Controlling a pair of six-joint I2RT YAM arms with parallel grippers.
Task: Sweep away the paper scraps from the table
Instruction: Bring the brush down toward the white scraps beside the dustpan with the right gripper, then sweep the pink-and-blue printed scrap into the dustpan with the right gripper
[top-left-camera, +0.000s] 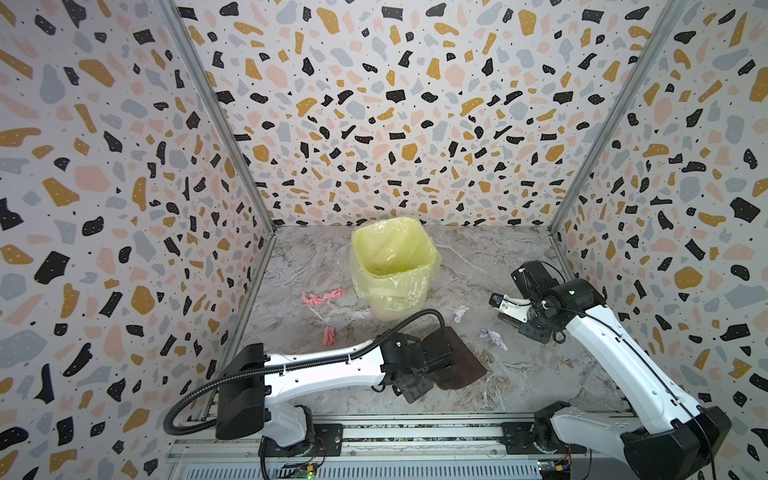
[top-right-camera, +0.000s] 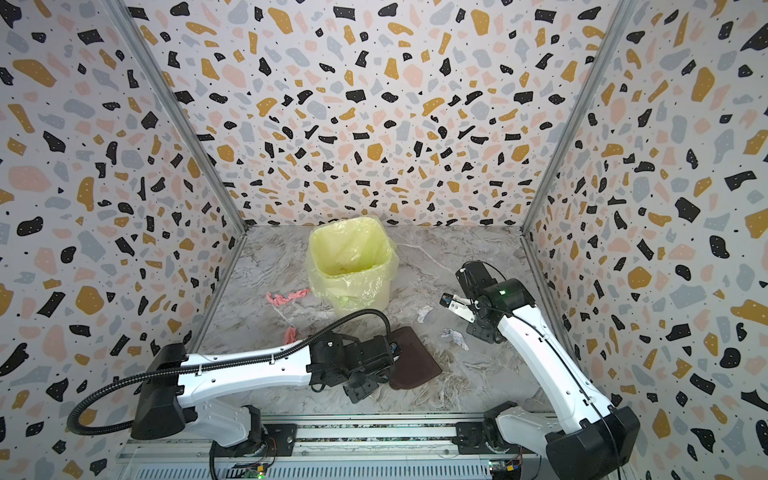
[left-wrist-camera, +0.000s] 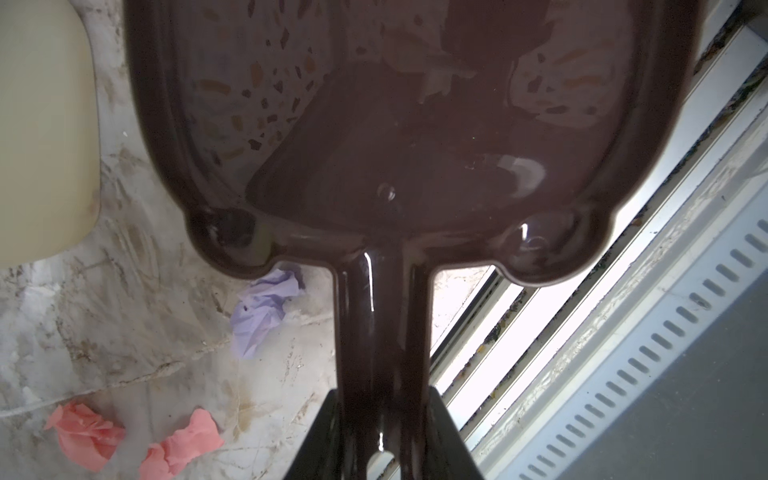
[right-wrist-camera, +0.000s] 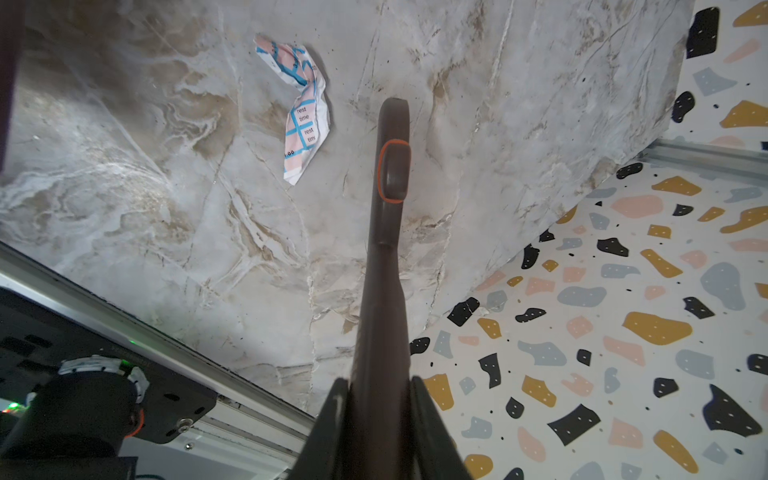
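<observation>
The left hand is clamped, jaws only a little apart, on the handle of a dark brown dustpan. The pan is held up above the tabletop in front of the yellow-lined bin. The right hand is closed tight on a brown brush handle, near the right wall. A long pink scrap lies on the tabletop just left of the bin, with a smaller pink scrap nearer the left arm. A white scrap and a printed scrap lie between the dustpan and the right hand. A lilac scrap lies just beside the pan's handle end.
</observation>
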